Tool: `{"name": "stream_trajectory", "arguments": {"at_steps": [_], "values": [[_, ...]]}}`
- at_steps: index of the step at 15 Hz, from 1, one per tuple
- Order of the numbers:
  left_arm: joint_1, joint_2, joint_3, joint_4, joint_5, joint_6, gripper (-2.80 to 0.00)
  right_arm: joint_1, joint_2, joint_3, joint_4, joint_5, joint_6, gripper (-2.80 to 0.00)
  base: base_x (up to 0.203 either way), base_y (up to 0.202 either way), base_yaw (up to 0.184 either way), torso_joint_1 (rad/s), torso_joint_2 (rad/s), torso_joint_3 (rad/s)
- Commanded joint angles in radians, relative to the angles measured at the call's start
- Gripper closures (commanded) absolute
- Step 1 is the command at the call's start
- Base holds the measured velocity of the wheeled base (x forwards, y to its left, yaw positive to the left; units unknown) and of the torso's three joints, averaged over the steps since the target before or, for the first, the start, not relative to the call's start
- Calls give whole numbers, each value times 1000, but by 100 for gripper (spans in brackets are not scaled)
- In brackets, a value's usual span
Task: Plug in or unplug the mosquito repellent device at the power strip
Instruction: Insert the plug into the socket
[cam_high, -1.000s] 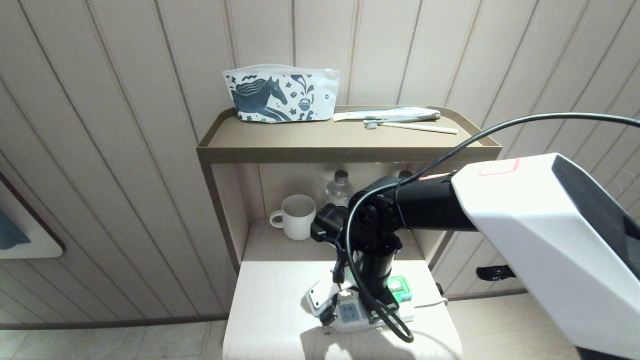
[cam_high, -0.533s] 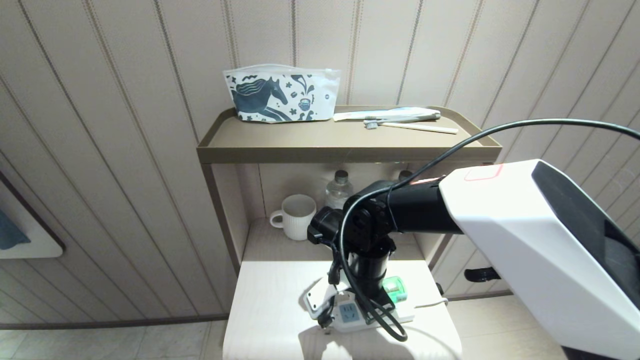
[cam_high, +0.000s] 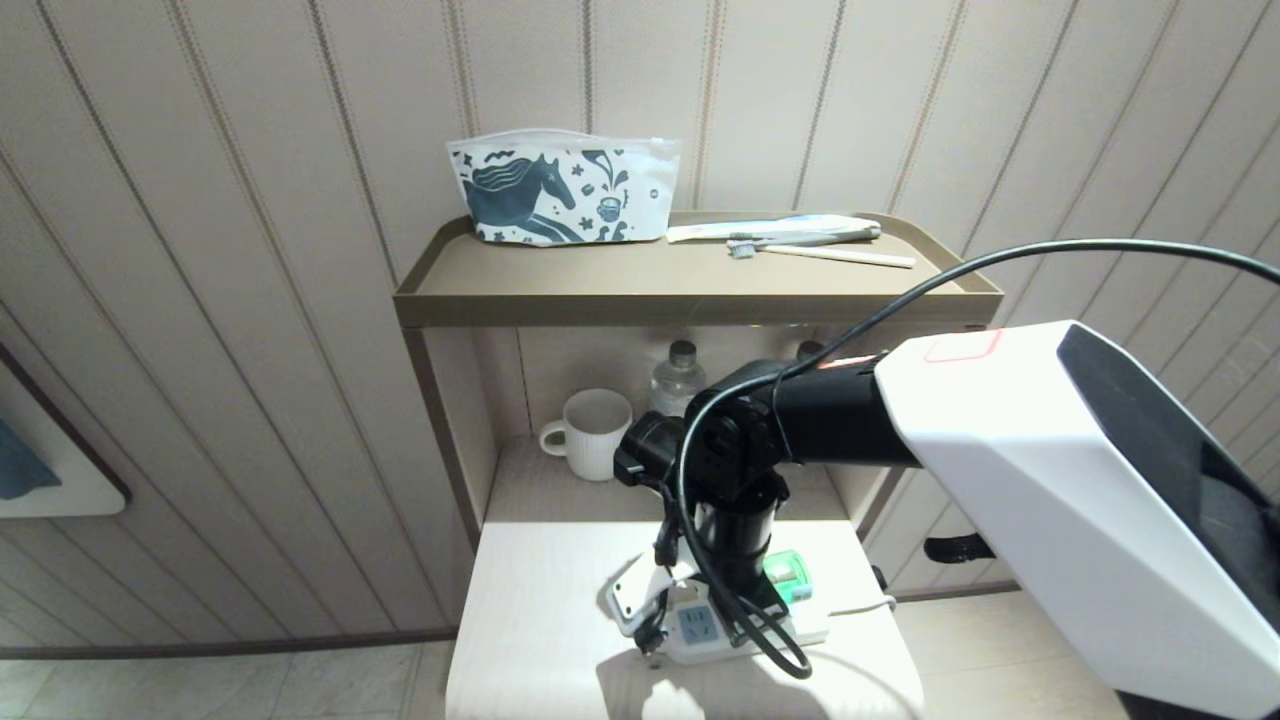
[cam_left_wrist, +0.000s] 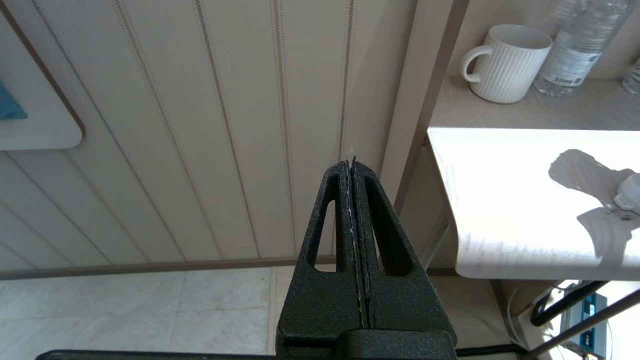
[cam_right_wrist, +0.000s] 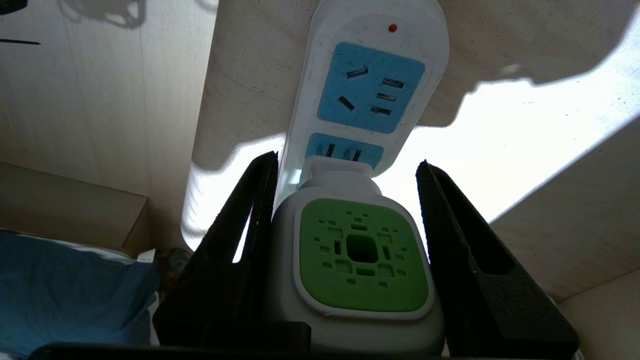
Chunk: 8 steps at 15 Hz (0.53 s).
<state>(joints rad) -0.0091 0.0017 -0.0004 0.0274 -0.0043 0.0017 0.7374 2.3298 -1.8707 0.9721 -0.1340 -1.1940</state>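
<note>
one mosquito repellent device (cam_right_wrist: 359, 260) sits w/ its green face toward the right wrist cam, its neck down on the lower blue socket of the power strip (cam_right_wrist: 367, 85); can't tell if the prongs are fully in. right gripper (cam_right_wrist: 350, 250) straddles the device: one finger (cam_right_wrist: 245, 235) touches its white side, the other finger presses the opposite side, so the jaws are clamped on it. in the head view the right arm reaches in from the right, elbow bent, wrist pointing straight down at the strip on the white table (cam_high: 540, 600) (black cable looping round the wrist). left gripper (cam_left_wrist: 353, 165) hangs off to the table's left, aimed at the wall panels, fingers pressed together, holding nothing. counts: one strip w/ two blue socket faces visible, one white mug (cam_high: 593, 432), two clear bottles behind it on the lower shelf, one horse-print pouch (cam_high: 560, 187) and one toothbrush on the top shelf.
</note>
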Motion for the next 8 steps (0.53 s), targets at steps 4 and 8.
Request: {"name": "stream_trajectory", "arguments": {"at_steps": [4, 8], "values": [[0, 1, 0, 0, 0, 0, 0, -4, -10, 39, 5, 6, -6, 0, 0, 0, 0, 0, 0, 0], [0, 1, 0, 0, 0, 0, 0, -3, -21, 59, 6, 11, -6, 0, 0, 0, 0, 0, 0, 0]]}}
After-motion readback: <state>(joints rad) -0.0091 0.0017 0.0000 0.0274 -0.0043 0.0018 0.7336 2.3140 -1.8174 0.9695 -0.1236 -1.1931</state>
